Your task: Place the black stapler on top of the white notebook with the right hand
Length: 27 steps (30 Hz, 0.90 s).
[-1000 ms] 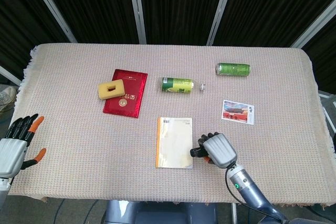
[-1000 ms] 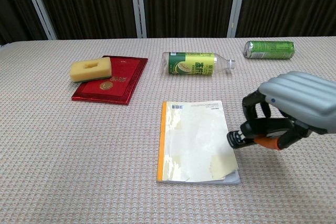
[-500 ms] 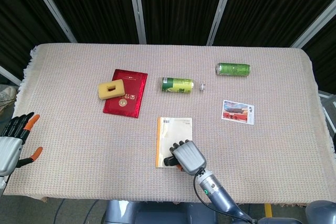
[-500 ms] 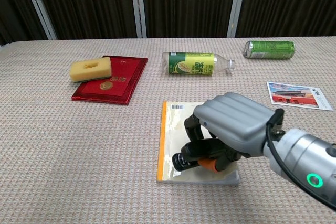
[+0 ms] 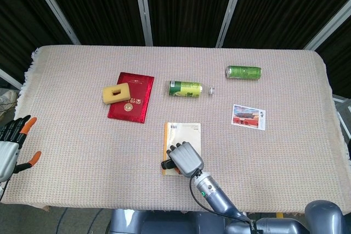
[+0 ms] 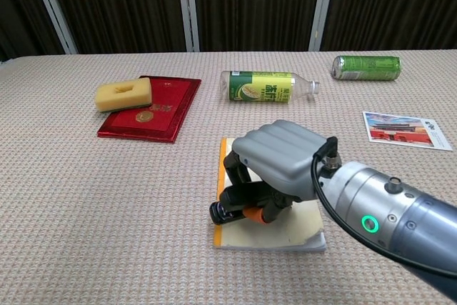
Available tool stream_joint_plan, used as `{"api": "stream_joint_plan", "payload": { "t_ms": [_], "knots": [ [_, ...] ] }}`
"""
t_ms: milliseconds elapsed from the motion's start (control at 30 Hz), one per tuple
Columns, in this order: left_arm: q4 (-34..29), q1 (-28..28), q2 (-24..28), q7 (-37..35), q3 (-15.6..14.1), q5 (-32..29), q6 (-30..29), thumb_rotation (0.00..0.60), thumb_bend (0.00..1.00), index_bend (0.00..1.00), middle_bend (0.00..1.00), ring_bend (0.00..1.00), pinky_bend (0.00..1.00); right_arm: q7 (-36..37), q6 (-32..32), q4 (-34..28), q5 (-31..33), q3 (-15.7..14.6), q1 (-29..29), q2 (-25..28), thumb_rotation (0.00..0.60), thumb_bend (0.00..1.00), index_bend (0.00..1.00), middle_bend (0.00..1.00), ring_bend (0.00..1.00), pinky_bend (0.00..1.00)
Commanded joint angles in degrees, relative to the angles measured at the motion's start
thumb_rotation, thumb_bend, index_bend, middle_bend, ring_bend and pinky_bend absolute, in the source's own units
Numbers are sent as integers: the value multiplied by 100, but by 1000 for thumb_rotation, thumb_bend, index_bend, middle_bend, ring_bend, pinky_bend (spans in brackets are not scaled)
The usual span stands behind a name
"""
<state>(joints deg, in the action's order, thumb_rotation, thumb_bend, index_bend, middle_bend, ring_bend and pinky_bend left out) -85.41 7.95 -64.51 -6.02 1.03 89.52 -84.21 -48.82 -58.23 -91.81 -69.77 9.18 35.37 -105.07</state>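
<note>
A: Starting nearest the camera and taking the white notebook (image 6: 296, 223) as landmark, where does the task stand?

B: The right hand (image 6: 275, 166) is over the notebook's near-left part, fingers curled around the black stapler (image 6: 232, 211). The stapler sits low, at the notebook's orange left edge. Carrying appears done. What seems left, as a judgement, is setting it fully down, releasing, and withdrawing. Whether its underside already touches the cover cannot be told; the hand hides it.

A: Which way does the stapler lie?

B: Its long axis runs roughly across the notebook, left to right. One dark end projects past the notebook's left edge; the other is hidden under the palm. Which end is the head cannot be told.

A: And the other hand?

B: The left hand (image 5: 12, 145) is well to the left of the notebook at the tabletop (image 5: 82, 146) edge, fingers spread, holding nothing.

A: Farther back?

B: Beyond the notebook lies a green bottle (image 6: 265, 86) on its side. Left of the notebook is a red booklet (image 6: 153, 108) carrying a yellow sponge (image 6: 124, 94). Right of the notebook is a postcard (image 6: 398, 128), with a green can (image 6: 366, 67) farthest.
</note>
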Motion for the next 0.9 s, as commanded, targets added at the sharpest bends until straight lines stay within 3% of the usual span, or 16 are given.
{"api": "stream_joint_plan", "payload": {
  "t_ms": [33, 200, 433, 567, 733, 900],
  "knots": [
    [8, 15, -13, 27, -1, -21, 42, 600, 319, 0, 0, 0, 63, 87, 74, 218, 110, 47, 95, -37, 600, 344, 645, 482, 506, 605],
    [-7, 29, -17, 43, -2, -26, 68, 600, 319, 0, 0, 0, 63, 211, -29, 327, 86, 22, 140, -11, 600, 343, 589, 454, 499, 605],
    [-25, 19, -5, 18, -20, 25, 23, 600, 319, 0, 0, 0, 63, 296, -223, 159, 34, -66, 114, 107, 600, 309, 175, 203, 357, 577],
    [-13, 10, 9, -42, -32, 71, -20, 600, 319, 0, 0, 0, 63, 182, -442, -81, 59, -107, 50, 219, 600, 296, 46, 102, 274, 552],
    [12, -6, 17, -89, -44, 118, -77, 600, 320, 0, 0, 0, 63, -122, -785, -489, 29, -191, -72, 480, 600, 282, 0, 6, 146, 400],
    [38, -28, 12, -84, -29, 102, -124, 600, 320, 0, 0, 0, 63, -279, -1471, -1213, -248, -389, -447, 1110, 600, 236, 0, 0, 12, 145]
  ]
}}
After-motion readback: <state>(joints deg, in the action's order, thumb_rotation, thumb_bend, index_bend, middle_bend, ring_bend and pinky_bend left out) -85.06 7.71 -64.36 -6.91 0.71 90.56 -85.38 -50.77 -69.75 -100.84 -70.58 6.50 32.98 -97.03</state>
